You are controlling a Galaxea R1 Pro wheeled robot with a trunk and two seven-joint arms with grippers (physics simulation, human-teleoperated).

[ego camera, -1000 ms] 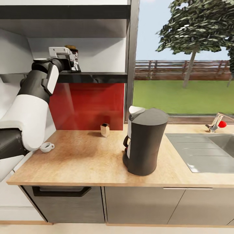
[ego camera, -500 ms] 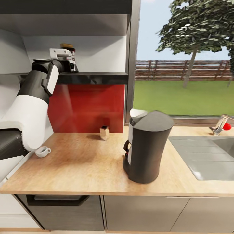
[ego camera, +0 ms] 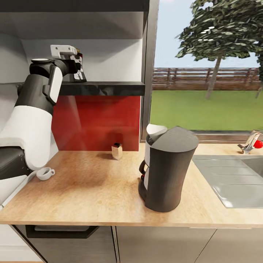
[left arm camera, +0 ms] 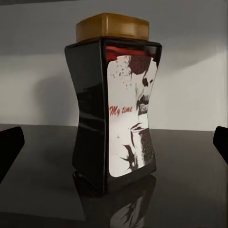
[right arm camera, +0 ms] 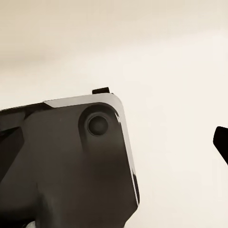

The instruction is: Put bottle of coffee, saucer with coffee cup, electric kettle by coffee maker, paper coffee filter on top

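Bottle of coffee (left arm camera: 114,104): upright on kitchen shelf (ego camera: 102,87), not yet gripped.
Left pincer (ego camera: 77,67): released, we straddle it for the lift.
Right pincer: cannot tell.

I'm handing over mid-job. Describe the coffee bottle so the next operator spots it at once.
Find the dark kitchen shelf on the wall above the red backsplash. At its left end, the left gripper is raised to the bottle of coffee, standing upright. It is a small black waisted jar with a tan lid and a red, white and black label.
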